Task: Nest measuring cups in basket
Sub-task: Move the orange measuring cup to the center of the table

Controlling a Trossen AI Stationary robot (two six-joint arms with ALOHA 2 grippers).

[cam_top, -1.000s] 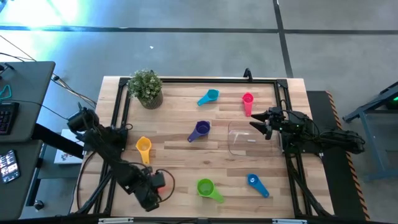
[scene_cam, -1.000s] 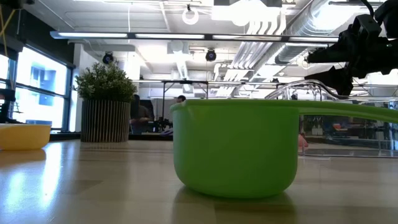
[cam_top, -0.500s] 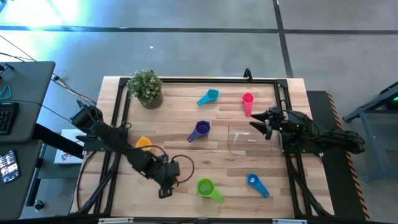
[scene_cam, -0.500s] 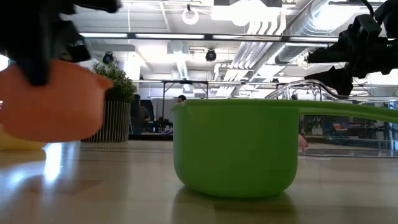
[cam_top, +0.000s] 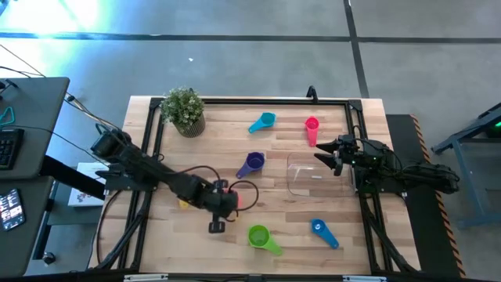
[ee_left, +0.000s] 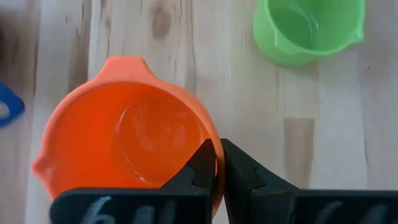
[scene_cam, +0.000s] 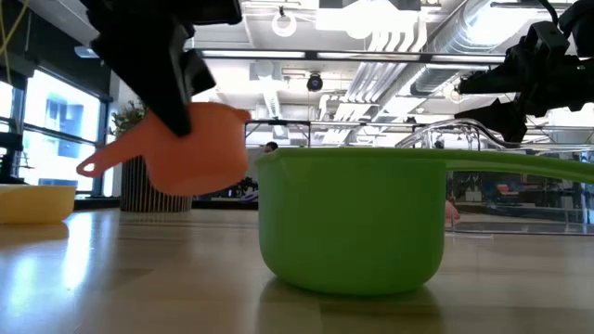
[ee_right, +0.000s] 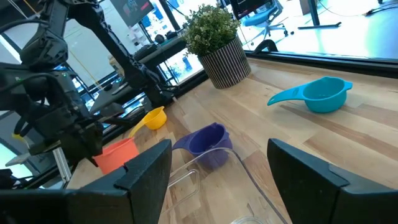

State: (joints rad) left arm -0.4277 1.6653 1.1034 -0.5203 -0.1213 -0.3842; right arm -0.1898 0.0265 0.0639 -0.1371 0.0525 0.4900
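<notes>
My left gripper (cam_top: 226, 205) hangs over the table's near middle, shut on a salmon measuring cup (ee_left: 127, 138), which also shows in the low view (scene_cam: 197, 148). The green cup (cam_top: 259, 235) stands just to its right, nearer the front edge. The blue cup (cam_top: 322, 229), purple cup (cam_top: 252, 163), light blue cup (cam_top: 264, 121) and magenta cup (cam_top: 311, 128) lie on the table. The yellow cup (scene_cam: 33, 202) is mostly hidden under my left arm in the high view. The clear basket (cam_top: 311, 177) stands at mid right, with my open right gripper (cam_top: 321, 156) at its right side. My left gripper pinches the salmon cup's bowl wall at the rim (ee_left: 215, 163), one finger (ee_left: 200, 167) inside the bowl and the other (ee_left: 241, 175) outside. The fingers come slanting down from above. The cup is lifted clear of the table and tilted, its handle (scene_cam: 91, 167) pointing away from the green cup.
A potted plant (cam_top: 185, 110) stands at the far left corner. A dark frame (cam_top: 250, 100) runs along the table's edges. Bare wood lies between the purple cup and the green cup.
My left gripper has swung from the near left corner toward the table's right and a little toward the far edge, rolling as it went. The salmon cup travelled with it, clear of the table, to just left of the green cup. My arm now covers the yellow cup.
</notes>
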